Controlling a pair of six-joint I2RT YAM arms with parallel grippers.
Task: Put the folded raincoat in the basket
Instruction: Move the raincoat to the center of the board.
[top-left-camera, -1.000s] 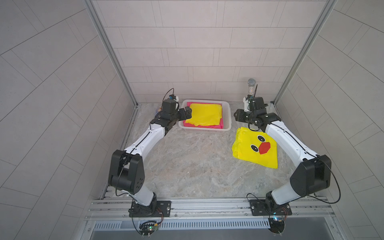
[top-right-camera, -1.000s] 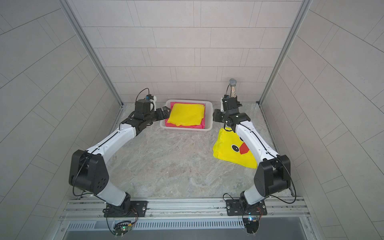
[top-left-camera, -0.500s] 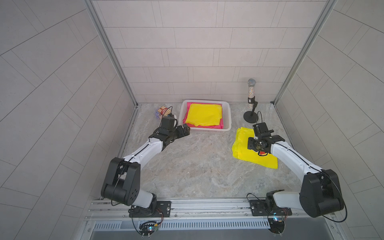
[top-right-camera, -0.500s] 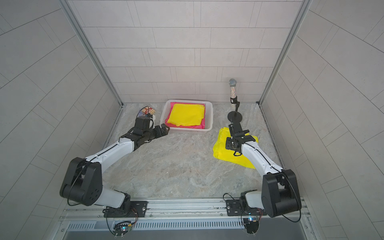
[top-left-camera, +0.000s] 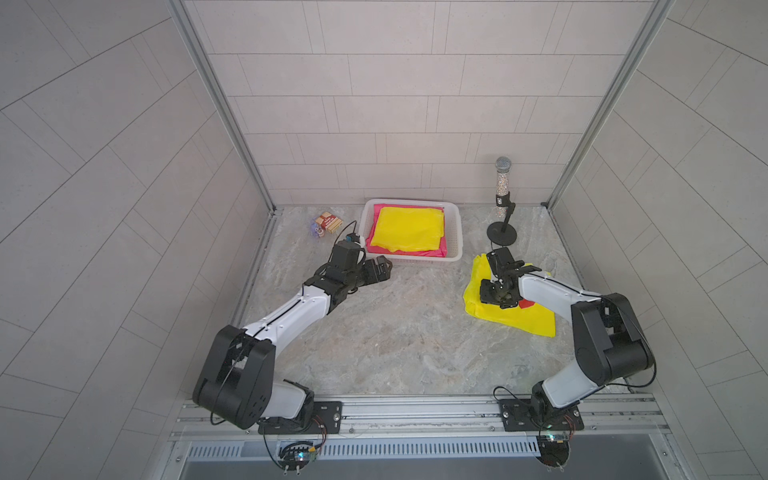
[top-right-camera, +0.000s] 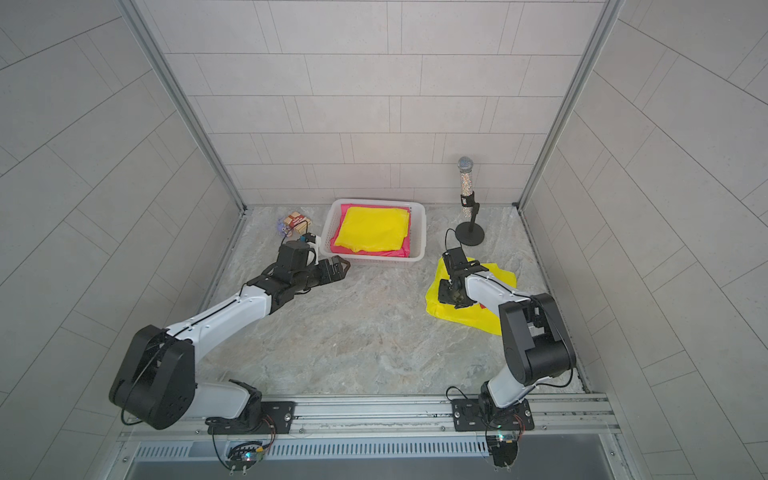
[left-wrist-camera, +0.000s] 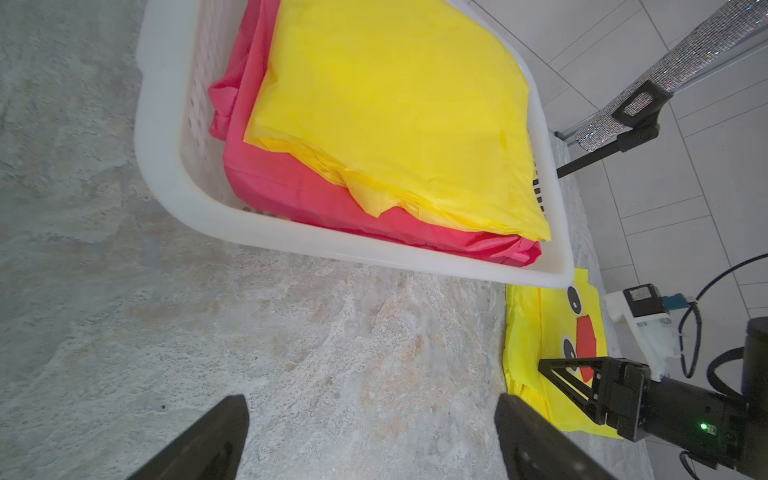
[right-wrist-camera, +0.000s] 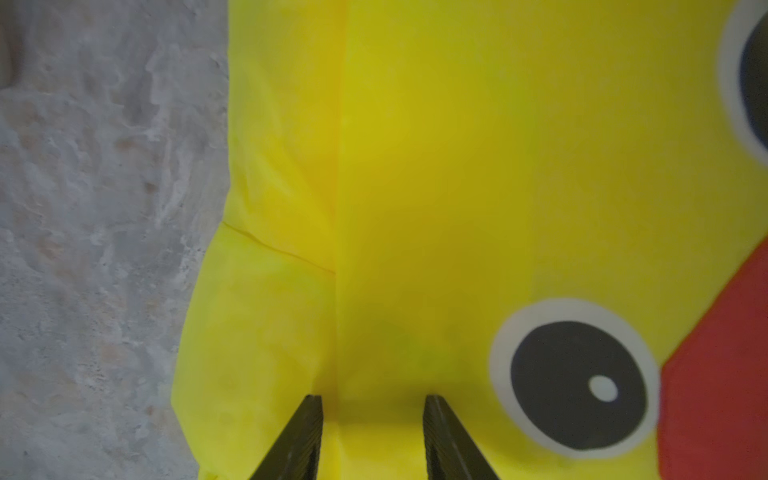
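Observation:
The folded raincoat (top-left-camera: 511, 318) (top-right-camera: 457, 316), yellow with a duck face, lies flat on the table at the right. My right gripper (top-left-camera: 496, 297) (top-right-camera: 451, 297) points down onto its left part. In the right wrist view its fingers (right-wrist-camera: 372, 399) stand apart with their tips on the yellow raincoat (right-wrist-camera: 457, 166) and a fold line between them. The white basket (top-left-camera: 411, 261) (top-right-camera: 374, 261) (left-wrist-camera: 162, 158) stands at the back and holds a yellow folded coat (top-left-camera: 405, 228) on a pink one (top-left-camera: 436, 251). My left gripper (top-left-camera: 384, 266) (top-right-camera: 340, 264) (left-wrist-camera: 370, 401) is wide open and empty by the basket's front left corner.
A glittery microphone on a black stand (top-left-camera: 503, 195) rises just behind the duck raincoat. A small striped box with a toy (top-left-camera: 326, 224) lies left of the basket. Tiled walls close in the table on three sides.
Both grippers left the basket's sides and came forward. The right one dropped onto the duck raincoat and its fingers drew closer together. The left one settled low before the basket's left corner.

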